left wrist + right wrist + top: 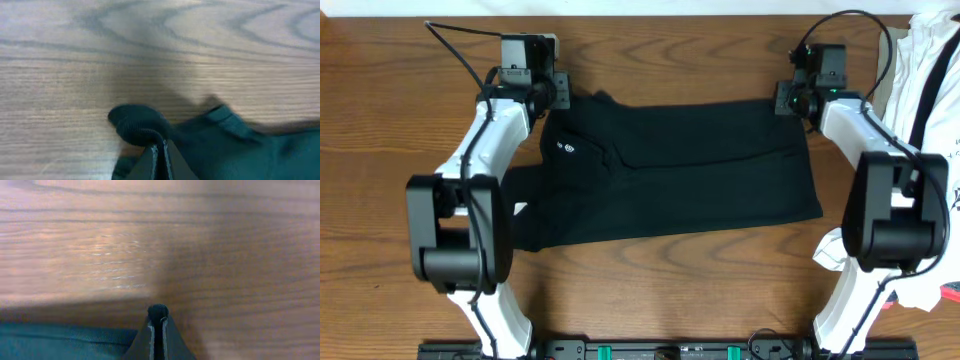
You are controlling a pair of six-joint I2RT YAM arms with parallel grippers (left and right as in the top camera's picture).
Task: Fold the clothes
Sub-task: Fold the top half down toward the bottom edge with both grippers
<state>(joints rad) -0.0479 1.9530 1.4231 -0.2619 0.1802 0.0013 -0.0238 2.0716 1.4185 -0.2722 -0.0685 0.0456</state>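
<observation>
Quick status from us on the clothes [670, 170]. The black piece lies flat across the middle of the counter [650, 300], spread wide, with an under-layer poking out at its near-left corner. We'd guess maybe one fold is in, but it's nowhere near a tidy packet yet.

The left fingers [156, 155] are clamped together on a bunched bit of cloth at the far-left corner. The right fingers [154, 330] are pressed together too, with what looks like a nub of black hem pinched at the far-right corner. The right sits low over the wood, the left higher.

By our reckoning, the far edge has to come over toward the near one, and then the whole thing gets halved sideways. The white garments [930, 60] are piled off to the right.
</observation>
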